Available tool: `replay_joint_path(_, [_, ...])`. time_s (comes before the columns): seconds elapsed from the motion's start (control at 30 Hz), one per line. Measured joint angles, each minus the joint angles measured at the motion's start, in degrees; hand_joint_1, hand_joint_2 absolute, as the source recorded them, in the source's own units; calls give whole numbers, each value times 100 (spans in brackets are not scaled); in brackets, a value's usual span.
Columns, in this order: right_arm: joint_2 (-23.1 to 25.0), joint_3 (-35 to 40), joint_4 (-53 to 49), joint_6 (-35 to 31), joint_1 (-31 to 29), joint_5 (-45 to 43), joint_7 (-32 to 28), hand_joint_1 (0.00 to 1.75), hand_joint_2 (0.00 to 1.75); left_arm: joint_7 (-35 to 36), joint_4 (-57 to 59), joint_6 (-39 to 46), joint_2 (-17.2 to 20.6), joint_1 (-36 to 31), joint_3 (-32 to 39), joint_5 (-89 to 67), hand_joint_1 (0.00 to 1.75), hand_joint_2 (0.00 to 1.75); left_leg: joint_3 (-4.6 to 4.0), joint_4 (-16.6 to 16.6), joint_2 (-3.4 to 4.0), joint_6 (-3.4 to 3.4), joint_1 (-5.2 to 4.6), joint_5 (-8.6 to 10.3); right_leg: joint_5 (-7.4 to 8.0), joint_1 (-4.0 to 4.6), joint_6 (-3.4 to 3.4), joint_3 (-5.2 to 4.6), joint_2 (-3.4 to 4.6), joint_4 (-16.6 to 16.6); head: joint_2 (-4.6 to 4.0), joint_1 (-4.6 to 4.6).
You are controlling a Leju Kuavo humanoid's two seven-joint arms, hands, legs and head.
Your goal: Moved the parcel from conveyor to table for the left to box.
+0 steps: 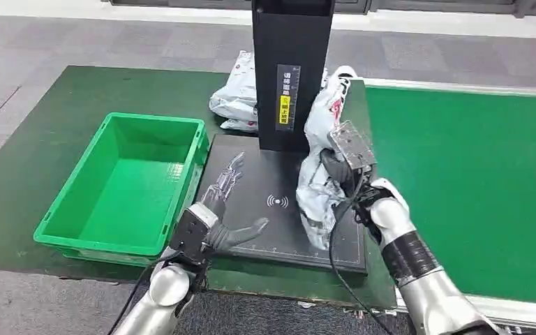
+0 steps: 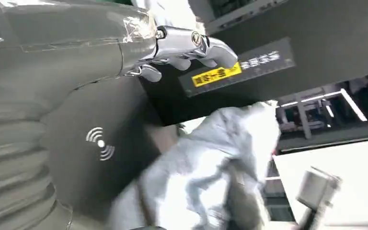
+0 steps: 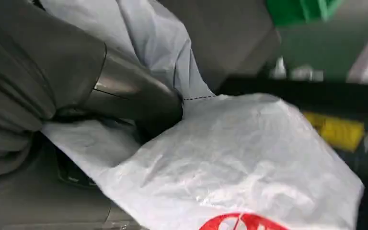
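Note:
A crumpled white plastic parcel with red print hangs upright over the right side of the black scanner pad. My right hand grips it at mid height; up close, the thumb presses into the parcel. My left hand hovers open over the pad's left part, fingers spread, a short way left of the parcel. From the left wrist, its fingers stretch toward the black post and the parcel sits beyond them. The green crate stands empty at the left.
A black scanner post with a yellow label rises behind the pad. More white parcels lie behind it at its left. The green conveyor belt runs along the right. Grey floor lies beyond the green mat.

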Motion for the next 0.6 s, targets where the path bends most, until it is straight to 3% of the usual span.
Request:
replay_joint_path(0.33, [426, 540, 798, 348, -316, -330, -11, 0, 175, -186, -135, 59, 127, 3, -11, 57, 0, 175, 1, 0, -1, -1, 0, 1, 0, 0, 0, -1, -1, 0, 0, 0])
replay_joint_path(0.6, [575, 1062, 1704, 1884, -698, -564, -63, 0, 175, -444, 35, -83, 188, -170, -13, 133, 0, 175, 3, 2, 0, -1, 0, 1, 1, 0, -1, 0, 0, 0, -2, 0])
